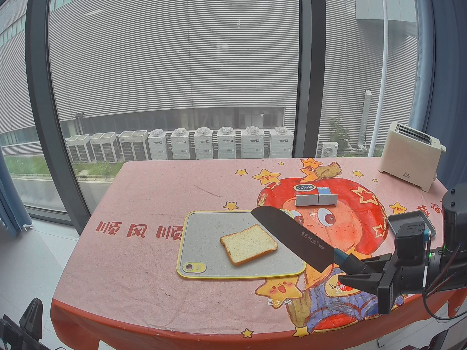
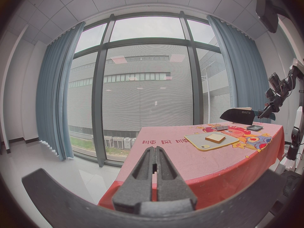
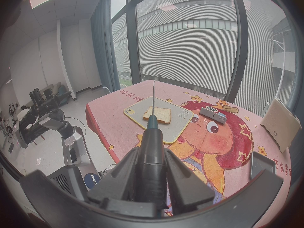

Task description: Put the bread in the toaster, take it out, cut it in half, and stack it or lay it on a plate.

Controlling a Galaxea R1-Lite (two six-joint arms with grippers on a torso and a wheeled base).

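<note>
Pink-clothed table (image 1: 146, 190) carries cutting board (image 1: 204, 246), toaster (image 1: 411, 154), grey block (image 1: 316, 200), small dark tray (image 1: 407, 216).

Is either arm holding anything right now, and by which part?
The right claw holds the knife by its handle. The left claw is shut and empty.

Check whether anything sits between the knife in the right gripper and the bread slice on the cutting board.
Nothing visible does. The black-bladed kitchen knife, held in the right gripper, hangs raised at the right side of the grey yellow-rimmed cutting board. Only open air separates its blade from the toasted square bread slice lying flat there.
</note>
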